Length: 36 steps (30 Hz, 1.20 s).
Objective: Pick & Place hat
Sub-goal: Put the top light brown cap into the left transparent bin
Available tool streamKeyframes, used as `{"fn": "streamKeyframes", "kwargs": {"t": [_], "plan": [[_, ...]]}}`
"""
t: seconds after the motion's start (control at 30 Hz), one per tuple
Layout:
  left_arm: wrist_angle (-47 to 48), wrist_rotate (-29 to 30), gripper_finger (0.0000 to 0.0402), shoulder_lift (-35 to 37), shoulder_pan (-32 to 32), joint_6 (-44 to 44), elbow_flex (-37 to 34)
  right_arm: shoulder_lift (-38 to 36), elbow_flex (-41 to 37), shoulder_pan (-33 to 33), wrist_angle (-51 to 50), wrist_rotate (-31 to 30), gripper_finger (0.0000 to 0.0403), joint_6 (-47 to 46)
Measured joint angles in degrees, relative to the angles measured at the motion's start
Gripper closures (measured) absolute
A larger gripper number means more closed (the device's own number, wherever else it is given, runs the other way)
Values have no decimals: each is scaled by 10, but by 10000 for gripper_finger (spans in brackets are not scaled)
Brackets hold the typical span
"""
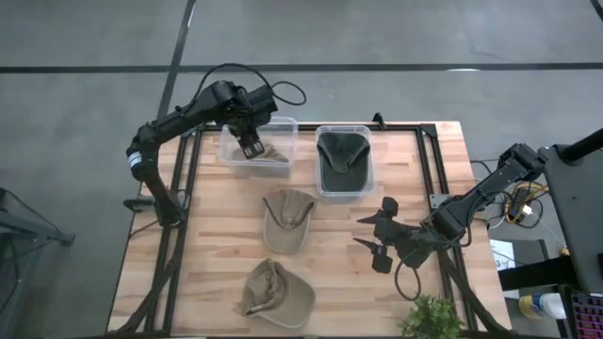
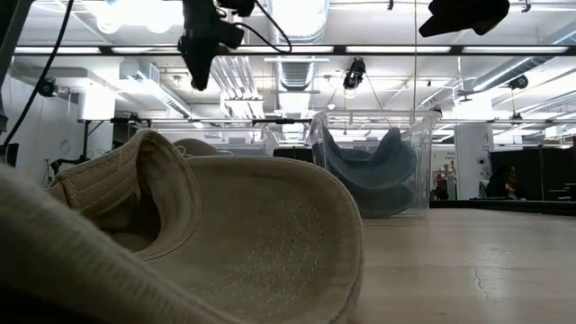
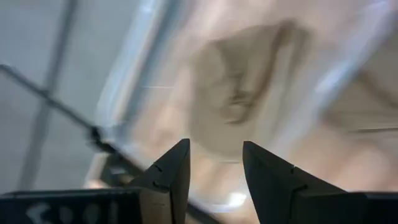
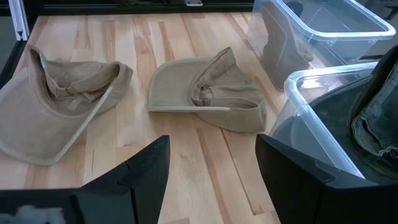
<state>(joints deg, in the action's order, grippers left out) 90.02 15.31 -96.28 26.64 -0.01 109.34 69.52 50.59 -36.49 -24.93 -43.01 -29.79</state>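
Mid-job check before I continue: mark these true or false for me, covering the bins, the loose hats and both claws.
1. The left claw hangs over the left clear bin, open. True.
2. The right clear bin holds a tan cap. False: it holds a dark hat.
3. Two tan caps lie loose on the table, one nearer the bins and one farther. True.
4. The right claw grips a cap. False: it is open and empty.
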Motion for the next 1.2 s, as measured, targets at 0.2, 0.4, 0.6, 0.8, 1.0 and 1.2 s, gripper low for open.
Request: {"fn": "streamKeyframes", "kwargs": {"t": [0.2, 0.4, 0.6, 0.8, 1.0, 1.2], "plan": [[0, -87, 262, 5, -50, -188, 0, 0, -2, 0, -3, 0, 170, 2], [-1, -84, 262, 7, -129, -368, -24, 0, -3, 0, -9, 0, 170, 15], [-14, -63, 262, 8, -214, -505, -107, 0, -11, 0, -21, 0, 170, 15], [-111, -70, 262, 8, -288, -601, -217, 0, -17, 0, -24, 6, 170, 24], [-224, -74, 262, 9, -333, -645, -315, 0, -17, 0, -23, 15, 170, 33], [-321, -73, 262, 29, -345, -686, -411, 0, -18, 0, -23, 15, 170, 34]]}}
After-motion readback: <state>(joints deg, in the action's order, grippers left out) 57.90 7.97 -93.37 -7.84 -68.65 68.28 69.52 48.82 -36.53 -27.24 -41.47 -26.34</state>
